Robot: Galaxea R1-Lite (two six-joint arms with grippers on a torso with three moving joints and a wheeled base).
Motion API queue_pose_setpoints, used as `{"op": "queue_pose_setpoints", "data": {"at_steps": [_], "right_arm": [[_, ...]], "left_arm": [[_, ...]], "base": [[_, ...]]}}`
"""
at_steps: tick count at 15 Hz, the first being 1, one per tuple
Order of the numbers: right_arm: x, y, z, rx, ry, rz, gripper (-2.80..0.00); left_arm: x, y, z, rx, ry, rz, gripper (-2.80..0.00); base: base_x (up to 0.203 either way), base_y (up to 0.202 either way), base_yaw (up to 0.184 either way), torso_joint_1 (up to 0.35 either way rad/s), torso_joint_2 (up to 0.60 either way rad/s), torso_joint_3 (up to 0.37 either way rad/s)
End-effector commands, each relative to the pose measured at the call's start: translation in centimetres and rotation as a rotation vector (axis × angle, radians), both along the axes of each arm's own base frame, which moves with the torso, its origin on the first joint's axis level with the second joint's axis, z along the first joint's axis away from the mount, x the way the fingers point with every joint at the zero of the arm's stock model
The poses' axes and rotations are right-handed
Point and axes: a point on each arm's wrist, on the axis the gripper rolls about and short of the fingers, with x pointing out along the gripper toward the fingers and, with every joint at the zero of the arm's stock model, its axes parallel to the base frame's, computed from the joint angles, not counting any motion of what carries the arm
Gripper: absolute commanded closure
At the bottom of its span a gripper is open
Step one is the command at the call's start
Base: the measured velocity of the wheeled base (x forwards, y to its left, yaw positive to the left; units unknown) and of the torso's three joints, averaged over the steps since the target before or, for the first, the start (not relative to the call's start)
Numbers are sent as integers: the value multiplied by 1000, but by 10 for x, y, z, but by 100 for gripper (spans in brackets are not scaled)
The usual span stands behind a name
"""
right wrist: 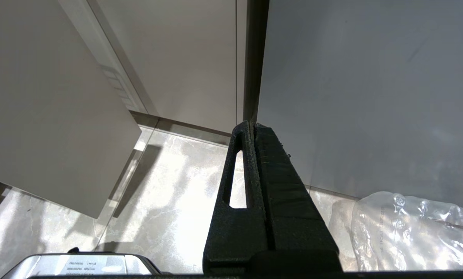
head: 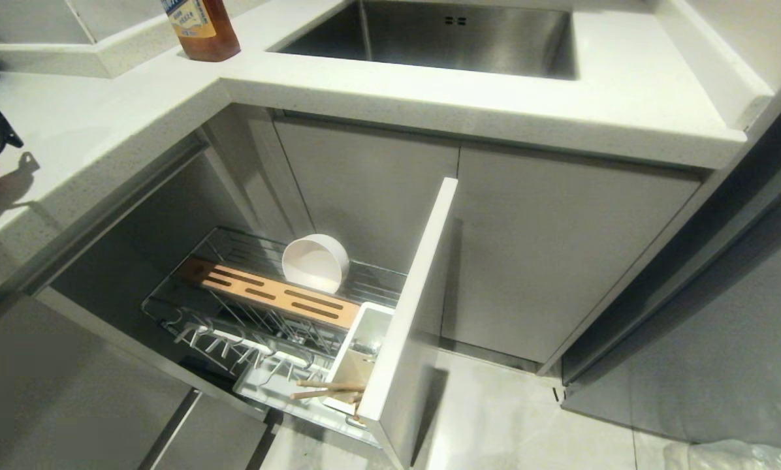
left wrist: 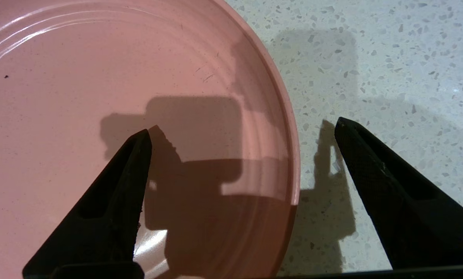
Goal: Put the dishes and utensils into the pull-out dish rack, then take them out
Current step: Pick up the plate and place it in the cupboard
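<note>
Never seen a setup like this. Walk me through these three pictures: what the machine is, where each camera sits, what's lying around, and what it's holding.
It is a wheeled robot with two arms, each ending in a two-fingered gripper. One camera sits on its head; one sits on each wrist, behind the fingers.

The head view looks down at a kitchen counter with a sink and a bottle. Below, a pull-out dish rack stands open. A white bowl sits in it, and chopsticks stick out of its caddy.

The left wrist view shows the left gripper open over the counter, one finger above a pink plate, the other beyond its rim. It holds nothing.

The right wrist view shows the right gripper shut and empty, hanging down near the floor by the cabinet doors.
</note>
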Motion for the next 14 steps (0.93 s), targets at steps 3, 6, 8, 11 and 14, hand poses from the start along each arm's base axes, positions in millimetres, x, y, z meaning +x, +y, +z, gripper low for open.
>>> {"op": "queue_pose_setpoints", "data": {"at_steps": [3, 6, 8, 11, 14], "right_arm": [[0, 0, 0, 0, 0, 0, 0], [0, 0, 0, 0, 0, 0, 0], [0, 0, 0, 0, 0, 0, 0], [0, 0, 0, 0, 0, 0, 0], [0, 0, 0, 0, 0, 0, 0]], "left_arm": [[3, 1, -3, 1, 16, 15, -280], [3, 1, -5, 3, 24, 22, -54], [2, 1, -4, 3, 20, 21, 0], [0, 0, -3, 4, 16, 19, 0], [-4, -1, -1, 6, 8, 18, 0]], "base": [[0, 0, 0, 0, 0, 0], [0, 0, 0, 0, 0, 0], [0, 0, 0, 0, 0, 0], [0, 0, 0, 0, 0, 0], [0, 0, 0, 0, 0, 0]]}}
